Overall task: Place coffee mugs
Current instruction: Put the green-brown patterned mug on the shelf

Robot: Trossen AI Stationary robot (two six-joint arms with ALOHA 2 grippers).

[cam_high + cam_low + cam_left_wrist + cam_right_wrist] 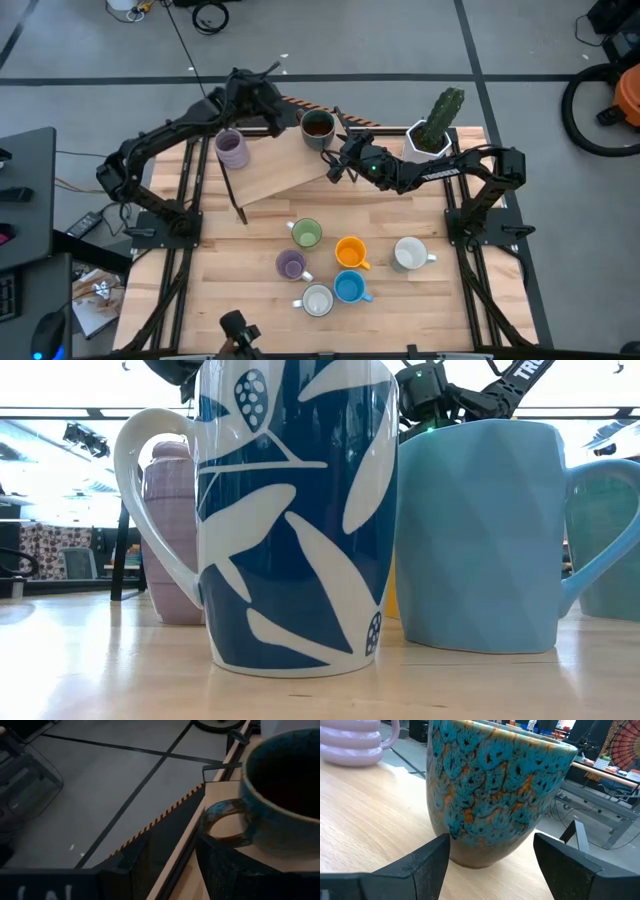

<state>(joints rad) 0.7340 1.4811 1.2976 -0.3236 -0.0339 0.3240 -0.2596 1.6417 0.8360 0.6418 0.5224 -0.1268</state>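
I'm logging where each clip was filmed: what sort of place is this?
Probably a robotics lab or workshop: a wooden table on a metal frame with two arms mounted on it, a grey floor marked with dark lines, cables and a vacuum lying about, and desks beyond.

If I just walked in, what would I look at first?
Probably the dark brown mug with its speckled turquoise glaze, standing on the raised wooden board at the far side of the table. Both arms crowd it: the right gripper open with a finger on either side of it, the left gripper by its handle. Next, the bunch of colourful mugs nearer the front, like the orange mug.
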